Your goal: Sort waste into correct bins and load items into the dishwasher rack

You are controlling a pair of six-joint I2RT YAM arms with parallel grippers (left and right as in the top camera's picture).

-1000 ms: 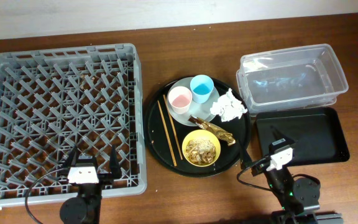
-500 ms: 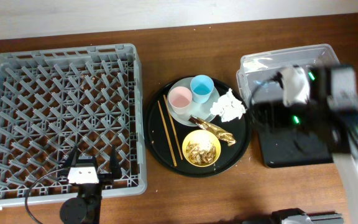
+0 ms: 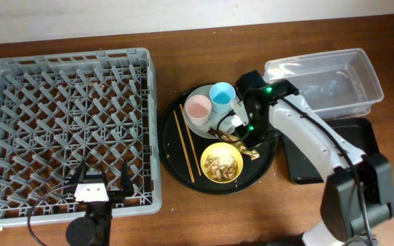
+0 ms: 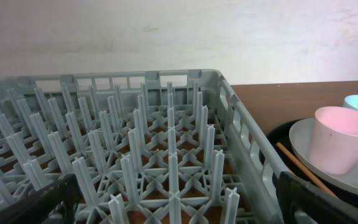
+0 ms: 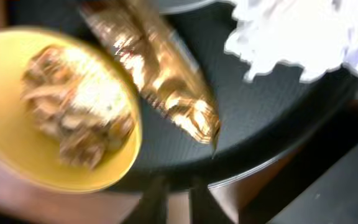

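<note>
My right gripper (image 3: 245, 133) hangs over the round black tray's right side. In the right wrist view its dark fingers (image 5: 157, 199) stand close together with only bare table in the narrow gap. Just ahead of them lie the brown-gold wrapper (image 5: 160, 81), the yellow bowl (image 5: 61, 124) holding beige food scraps (image 5: 73, 106), and the white napkin (image 5: 297, 37). The arm covers most of the napkin (image 3: 238, 121) from overhead. The pink cup (image 3: 198, 107) and blue cup (image 3: 222, 96) stand on the pale plate (image 3: 204, 126), with the chopsticks (image 3: 183, 147) to its left. My left gripper (image 3: 104, 181) rests open over the grey rack (image 3: 67, 82).
The clear tub (image 3: 320, 85) stands at the back right, with the shallow black tray (image 3: 361, 147) in front of it, partly under my right arm. The round black tray (image 3: 173, 160) holds all the dishes and waste. The rack's right edge lies close to the pink cup (image 4: 340, 137).
My right arm has swung from the table's front right, past the tub, to above the round tray. Its jaws have come together. The left arm has not moved.
</note>
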